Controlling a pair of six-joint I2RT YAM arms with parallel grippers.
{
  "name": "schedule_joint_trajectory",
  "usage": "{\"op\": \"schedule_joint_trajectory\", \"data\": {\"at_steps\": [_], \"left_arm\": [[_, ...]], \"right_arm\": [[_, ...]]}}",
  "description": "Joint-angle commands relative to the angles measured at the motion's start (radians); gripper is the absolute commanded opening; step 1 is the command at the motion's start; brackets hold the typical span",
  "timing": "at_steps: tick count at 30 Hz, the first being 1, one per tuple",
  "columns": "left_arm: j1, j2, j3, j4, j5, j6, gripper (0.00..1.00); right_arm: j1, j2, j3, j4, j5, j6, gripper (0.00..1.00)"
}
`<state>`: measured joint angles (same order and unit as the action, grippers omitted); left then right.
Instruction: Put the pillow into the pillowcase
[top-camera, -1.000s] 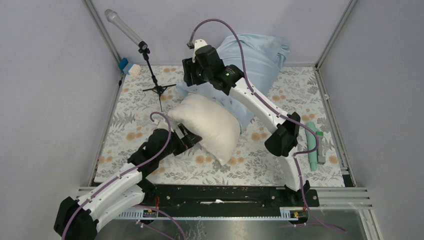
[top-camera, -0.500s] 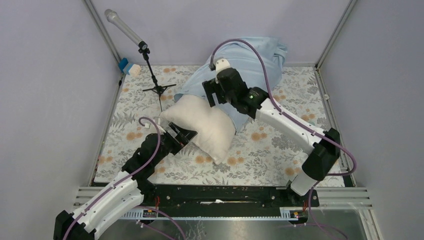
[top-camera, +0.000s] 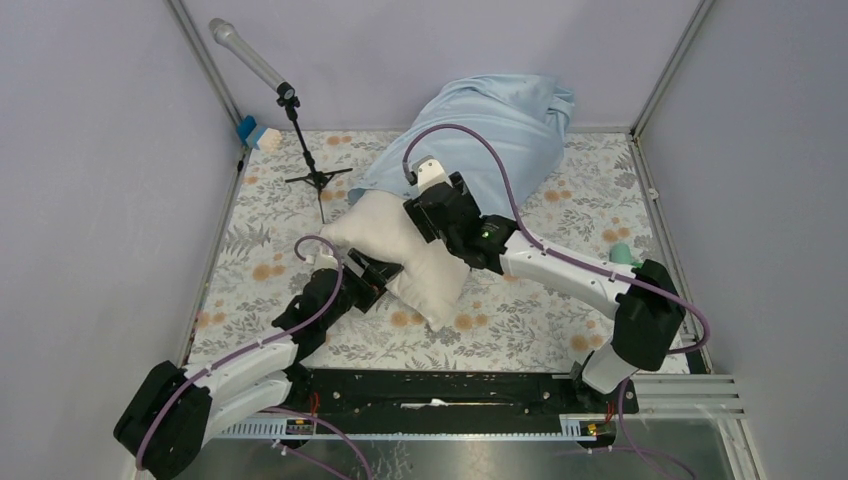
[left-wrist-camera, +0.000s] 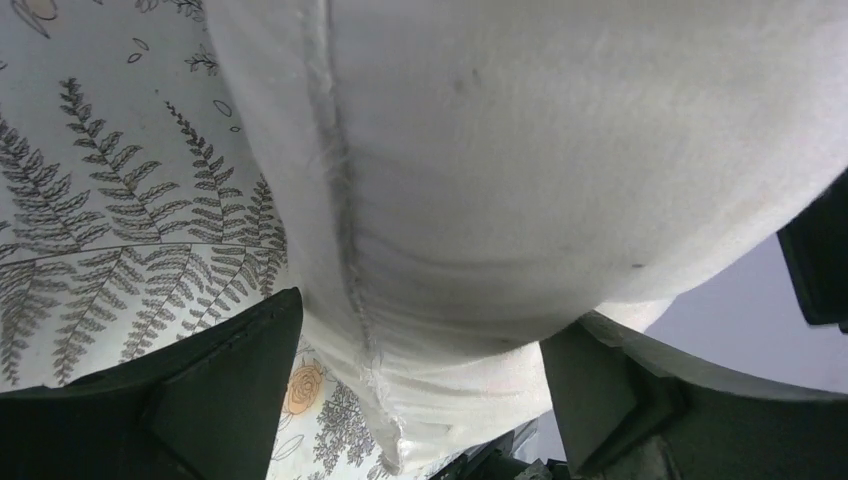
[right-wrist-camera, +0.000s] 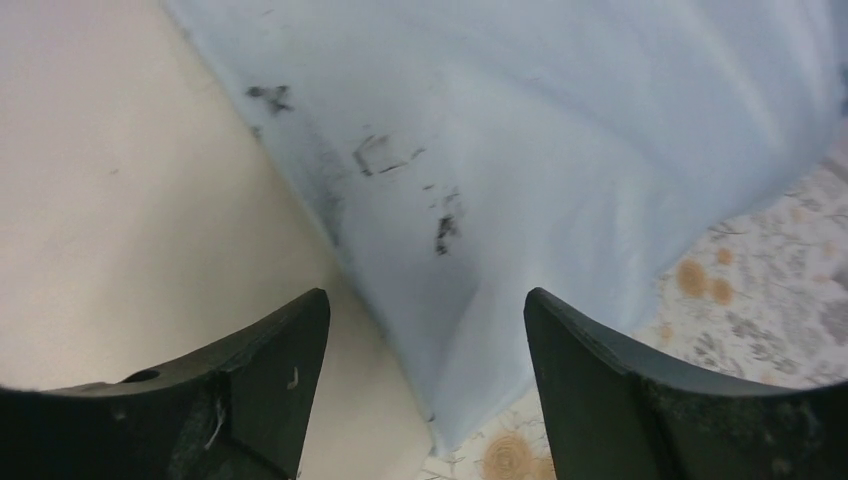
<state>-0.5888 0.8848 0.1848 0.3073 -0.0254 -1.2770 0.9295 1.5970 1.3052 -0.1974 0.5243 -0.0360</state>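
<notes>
Because the pillow (top-camera: 395, 250) has to be fed into a floppy sack, I have one hand at each side of the job. My left gripper (left-wrist-camera: 420, 330) stands wide open astride the pillow's near seamed edge, the stuffing bulging between the fingers. I cannot tell whether they press it yet. My right gripper (right-wrist-camera: 425, 310) is spread wide too and holds nothing. It hovers just over the line where the light-blue pillowcase (top-camera: 490, 120) laps onto the cream fabric, placed, I judge, to catch that hem and lift the mouth.

From above, the pillow lies on the floral tablecloth (top-camera: 560, 290) near the middle. Its bare end runs on a slant from far left to near right, and its far side is inside the case. The case is heaped against the back wall, and its loose edge faces me. Only the near end of the pillow is outside the case
</notes>
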Motion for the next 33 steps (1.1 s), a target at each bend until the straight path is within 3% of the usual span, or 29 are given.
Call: {"op": "schedule_joint_trajectory", "data": {"at_steps": [1, 5, 10, 11, 14, 17, 21, 25, 31, 33], "left_arm": [[0.0, 0.062, -0.022, 0.165, -0.012, -0.05, 0.85], [0.0, 0.086, -0.025, 0.18, -0.029, -0.049, 0.75], [0.0, 0.108, -0.02, 0.184, -0.039, -0.045, 0.53], [0.0, 0.113, -0.019, 0.187, -0.038, -0.044, 0.49], [0.0, 0.125, -0.014, 0.187, -0.032, -0.039, 0.34], [0.0, 0.122, -0.007, 0.178, -0.031, -0.034, 0.25], [0.0, 0.116, -0.002, 0.156, -0.04, -0.024, 0.19], [0.0, 0.112, 0.005, 0.136, -0.044, -0.021, 0.09], [0.0, 0.104, 0.004, 0.121, -0.051, -0.016, 0.04], [0.0, 0.106, 0.005, 0.12, -0.05, -0.016, 0.02]], "right_arm": [[-0.003, 0.066, 0.044, 0.067, 0.257, -0.06, 0.73], [-0.005, 0.149, 0.144, -0.002, 0.282, -0.071, 0.55], [0.012, 0.134, 0.152, -0.011, 0.26, -0.056, 0.51], [0.017, 0.129, 0.154, -0.014, 0.26, -0.055, 0.53], [0.022, 0.117, 0.137, -0.013, 0.239, -0.046, 0.74], [0.022, 0.105, 0.112, -0.018, 0.202, -0.022, 0.93], [0.015, 0.096, 0.065, 0.034, 0.213, -0.009, 0.94], [0.002, 0.138, 0.083, 0.043, 0.265, -0.034, 0.8], [-0.007, 0.115, 0.083, 0.071, 0.278, -0.038, 0.71], [-0.009, 0.123, 0.102, 0.057, 0.29, -0.042, 0.48]]}}
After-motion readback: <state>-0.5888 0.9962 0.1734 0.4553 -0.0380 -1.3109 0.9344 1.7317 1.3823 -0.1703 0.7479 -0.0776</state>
